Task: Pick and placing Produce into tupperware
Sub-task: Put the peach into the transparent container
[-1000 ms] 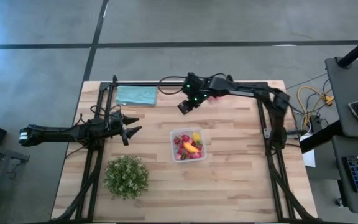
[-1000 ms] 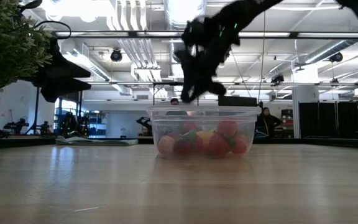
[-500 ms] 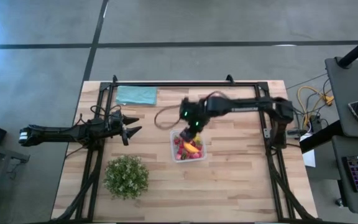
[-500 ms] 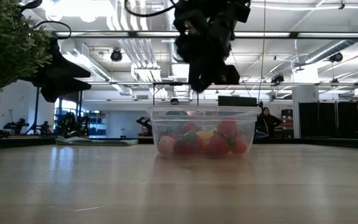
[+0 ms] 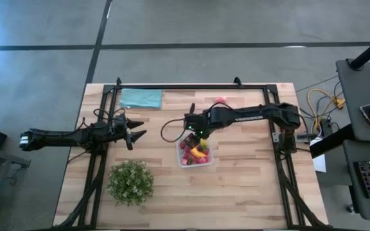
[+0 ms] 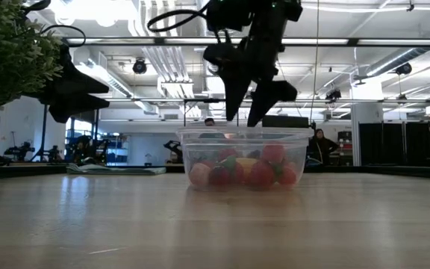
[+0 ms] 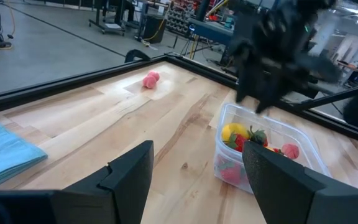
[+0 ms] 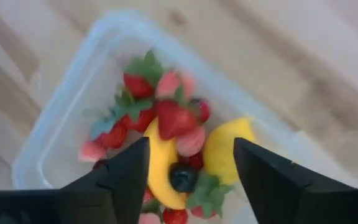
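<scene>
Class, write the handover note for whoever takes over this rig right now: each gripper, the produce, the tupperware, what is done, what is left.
Right gripper: open, empty, just above the tupperware.
Left gripper: open, waiting at the table's left side, away from the job.
Done: strawberries, banana and lemon lie in the tupperware.
Left: two pink pieces lie loose on the table near the far edge.

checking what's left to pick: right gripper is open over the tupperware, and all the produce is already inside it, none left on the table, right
Not quite. Two pink pieces lie on the table, near the far edge, as the high view and left wrist view show. The rest holds: the right gripper hangs open over the tupperware.
</scene>
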`<state>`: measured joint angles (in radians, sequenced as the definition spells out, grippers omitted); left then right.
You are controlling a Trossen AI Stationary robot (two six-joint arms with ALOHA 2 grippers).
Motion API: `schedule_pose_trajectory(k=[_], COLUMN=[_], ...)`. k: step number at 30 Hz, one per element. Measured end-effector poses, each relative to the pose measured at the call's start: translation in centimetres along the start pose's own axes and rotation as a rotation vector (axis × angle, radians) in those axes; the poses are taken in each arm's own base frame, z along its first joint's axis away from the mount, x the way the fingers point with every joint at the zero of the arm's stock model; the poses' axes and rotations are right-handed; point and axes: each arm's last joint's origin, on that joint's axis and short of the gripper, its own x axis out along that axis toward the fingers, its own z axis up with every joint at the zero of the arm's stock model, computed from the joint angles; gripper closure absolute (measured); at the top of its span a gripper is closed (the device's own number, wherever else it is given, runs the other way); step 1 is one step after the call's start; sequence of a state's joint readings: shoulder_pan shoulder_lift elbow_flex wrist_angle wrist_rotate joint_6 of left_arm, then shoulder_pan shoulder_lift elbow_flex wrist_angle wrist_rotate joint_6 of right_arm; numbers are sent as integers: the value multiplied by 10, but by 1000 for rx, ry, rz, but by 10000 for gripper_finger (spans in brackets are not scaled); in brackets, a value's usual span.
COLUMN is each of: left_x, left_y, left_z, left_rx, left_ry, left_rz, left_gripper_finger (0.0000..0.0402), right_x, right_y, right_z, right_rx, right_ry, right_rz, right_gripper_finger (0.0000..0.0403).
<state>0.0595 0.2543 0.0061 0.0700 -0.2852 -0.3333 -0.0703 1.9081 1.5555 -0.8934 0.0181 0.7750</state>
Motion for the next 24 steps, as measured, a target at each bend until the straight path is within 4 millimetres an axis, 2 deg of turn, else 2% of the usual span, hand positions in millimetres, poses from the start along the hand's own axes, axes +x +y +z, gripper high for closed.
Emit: schedule_pose_trajectory(k=[3,6,12,17,24], left_x=[0,0,0,0,0], left_y=[0,0,0,0,0], left_z=[0,0,0,0,0], left_rx=[0,0,0,0,0], left_ry=[0,0,-1,0,0], left_rz=[0,0,0,0,0], left_gripper_finger=[168,168,169,169,168], right_x=[-14,-26,-44,-32,-9], right_y=[-15,-39,-113,-165,-217], right_z=[13,27,52,68,83], right_rx=[80,136,271,332,383], right_ry=[-42,-68,-94,20,97], right_rz=[-9,-75,-361,-362,-410], right_gripper_finger=[158,149,152,162,173])
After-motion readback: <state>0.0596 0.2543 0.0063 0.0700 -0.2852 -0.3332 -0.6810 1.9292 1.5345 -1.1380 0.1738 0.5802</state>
